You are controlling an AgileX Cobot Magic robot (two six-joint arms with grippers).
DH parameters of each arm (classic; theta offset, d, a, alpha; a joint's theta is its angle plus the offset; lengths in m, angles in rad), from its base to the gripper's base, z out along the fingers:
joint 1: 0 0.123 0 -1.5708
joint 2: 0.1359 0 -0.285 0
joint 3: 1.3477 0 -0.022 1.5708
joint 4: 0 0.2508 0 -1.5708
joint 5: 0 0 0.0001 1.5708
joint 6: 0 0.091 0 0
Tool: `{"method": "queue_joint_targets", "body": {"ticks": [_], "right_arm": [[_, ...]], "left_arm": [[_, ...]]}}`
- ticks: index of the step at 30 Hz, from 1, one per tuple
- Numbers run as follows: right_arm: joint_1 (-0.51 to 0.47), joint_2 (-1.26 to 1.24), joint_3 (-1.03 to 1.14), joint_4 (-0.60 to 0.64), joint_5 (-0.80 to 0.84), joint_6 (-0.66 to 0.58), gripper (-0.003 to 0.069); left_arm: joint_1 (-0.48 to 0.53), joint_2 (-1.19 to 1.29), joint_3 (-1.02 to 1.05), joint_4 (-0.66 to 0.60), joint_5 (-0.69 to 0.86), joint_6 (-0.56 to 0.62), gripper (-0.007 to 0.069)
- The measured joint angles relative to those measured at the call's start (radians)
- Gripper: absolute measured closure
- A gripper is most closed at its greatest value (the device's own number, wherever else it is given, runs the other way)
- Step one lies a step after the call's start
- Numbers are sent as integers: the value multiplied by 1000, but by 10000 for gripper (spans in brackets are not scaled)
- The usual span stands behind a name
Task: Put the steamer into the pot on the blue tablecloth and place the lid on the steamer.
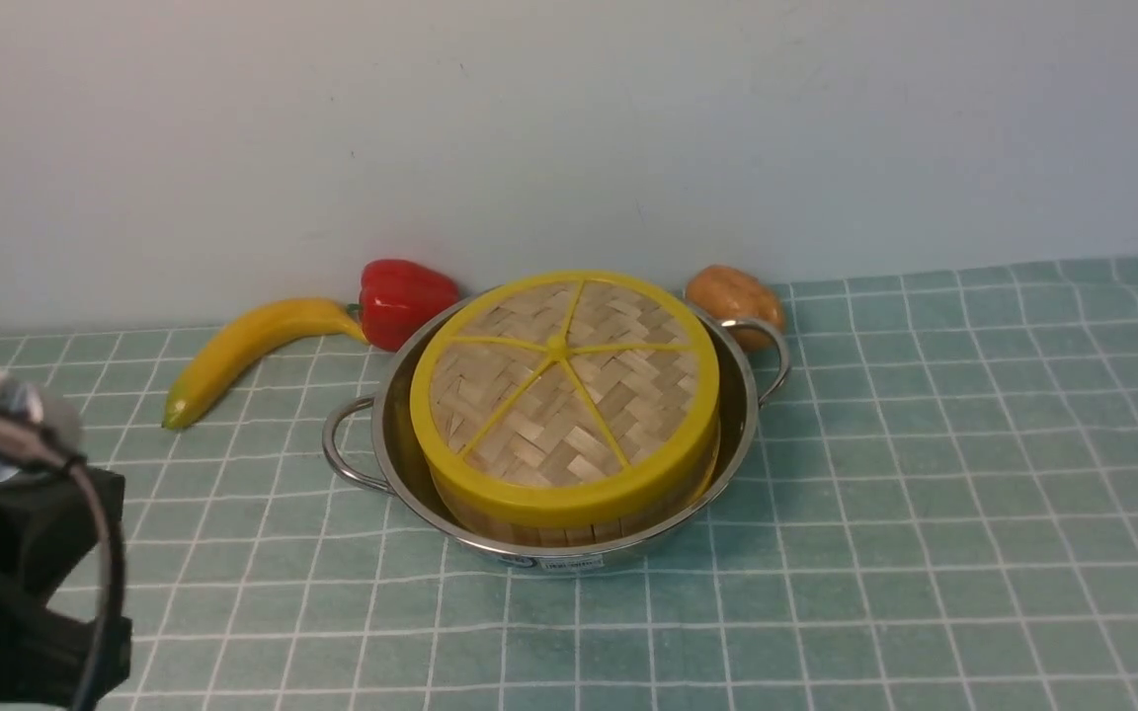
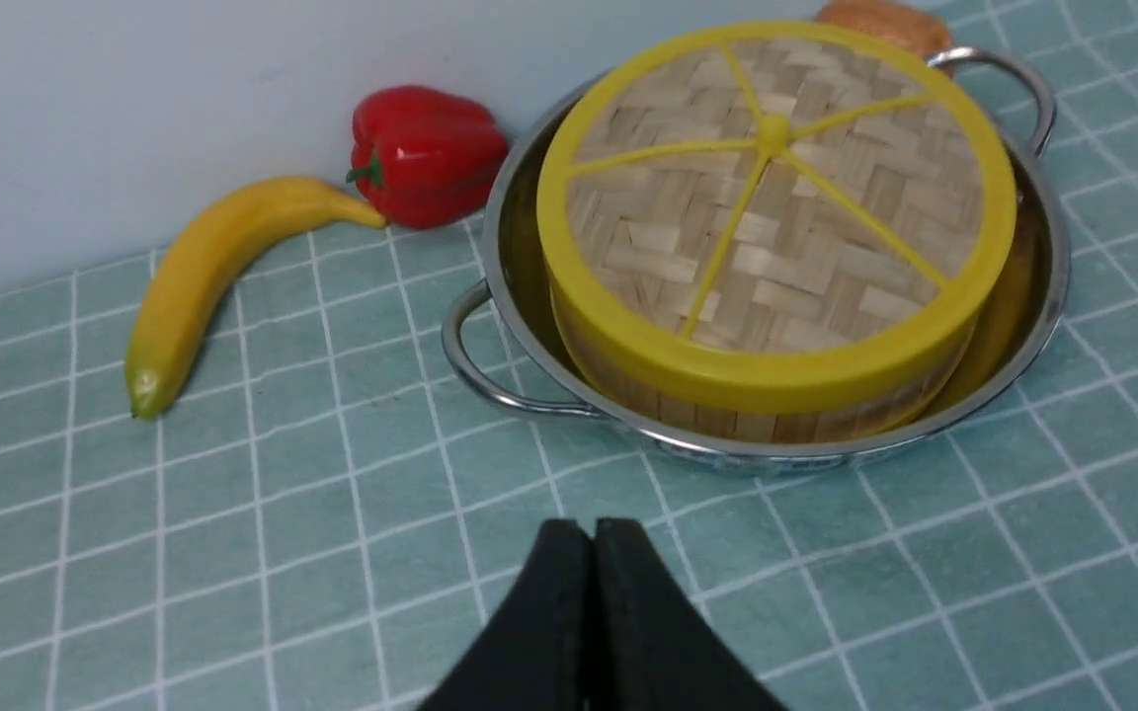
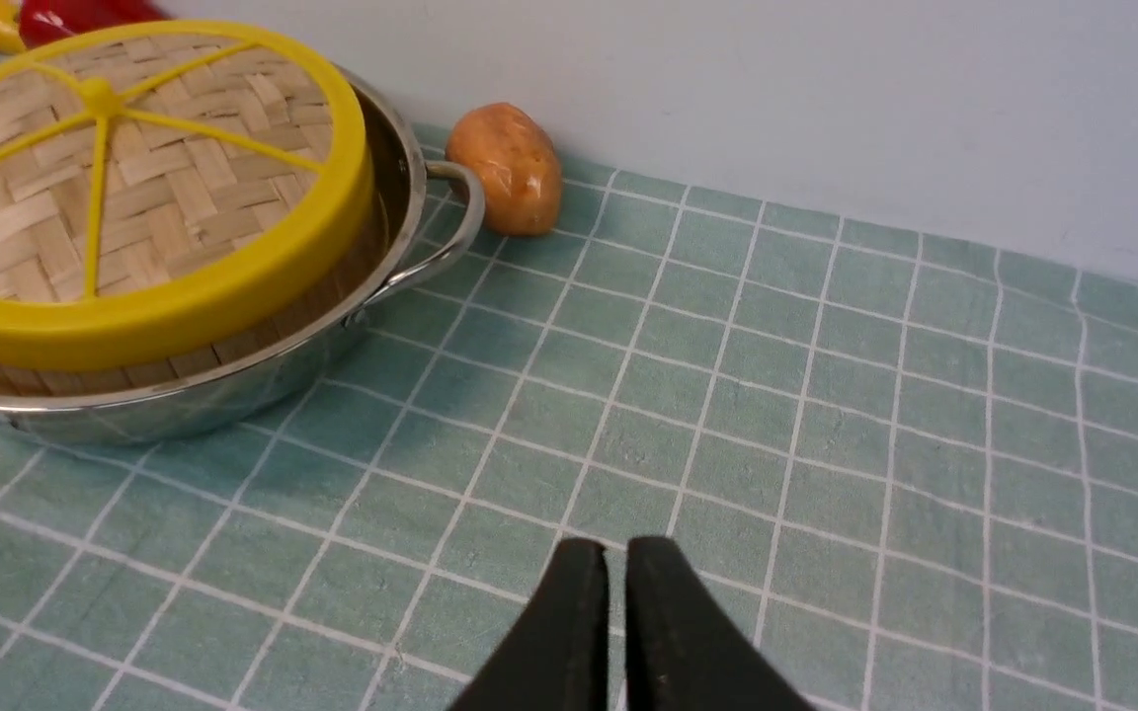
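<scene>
The steel pot (image 1: 401, 449) stands on the blue tablecloth (image 1: 925, 494) near the back wall. The bamboo steamer (image 1: 569, 528) sits inside it, only its wall showing. The woven lid (image 1: 564, 385) with yellow rim and spokes lies on top of the steamer. In the left wrist view the lid (image 2: 776, 197), steamer wall (image 2: 717, 415) and pot (image 2: 520, 276) lie ahead of my left gripper (image 2: 593, 533), which is shut and empty, apart from them. In the right wrist view the lid (image 3: 115, 188) and pot (image 3: 391, 197) lie well off from my right gripper (image 3: 616, 553), shut and empty over the cloth.
A banana (image 1: 243, 346) and a red pepper (image 1: 401, 296) lie behind the pot on its left. A potato (image 1: 732, 296) lies by the pot's right handle (image 1: 772, 355). The left arm's body (image 1: 16, 553) fills the lower left corner of the front view.
</scene>
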Motion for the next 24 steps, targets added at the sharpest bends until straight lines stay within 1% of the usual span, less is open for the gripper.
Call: {"method": "queue_joint_targets", "body": {"ticks": [4, 12, 14, 15, 17, 19, 20, 21, 23, 24], "right_arm": [[0, 0, 0, 0, -5, 1, 582], [0, 0, 0, 0, -14, 3, 550], [0, 0, 0, 0, -18, 3, 543], [0, 0, 0, 0, -20, 3, 538], [0, 0, 0, 0, -22, 3, 530], [0, 0, 0, 0, -22, 3, 521], [0, 0, 0, 0, -24, 3, 516], [0, 0, 0, 1, -24, 3, 513], [0, 0, 0, 2, -24, 3, 506], [0, 0, 0, 2, -24, 3, 505]], "left_arm": [[0, -46, 13, -5, -23, -16, 643], [0, -49, 13, -8, -24, -15, 629], [0, -49, 13, -2, -24, 1, 622], [4, -56, 15, 25, -24, 33, 615], [44, -81, 31, 64, -35, 80, 606], [134, -133, 79, 94, -73, 105, 596], [212, -182, 134, 104, -116, 108, 590], [256, -213, 171, 106, -144, 108, 585], [339, -283, 255, 109, -208, 108, 580], [348, -293, 266, 109, -217, 107, 579]]}}
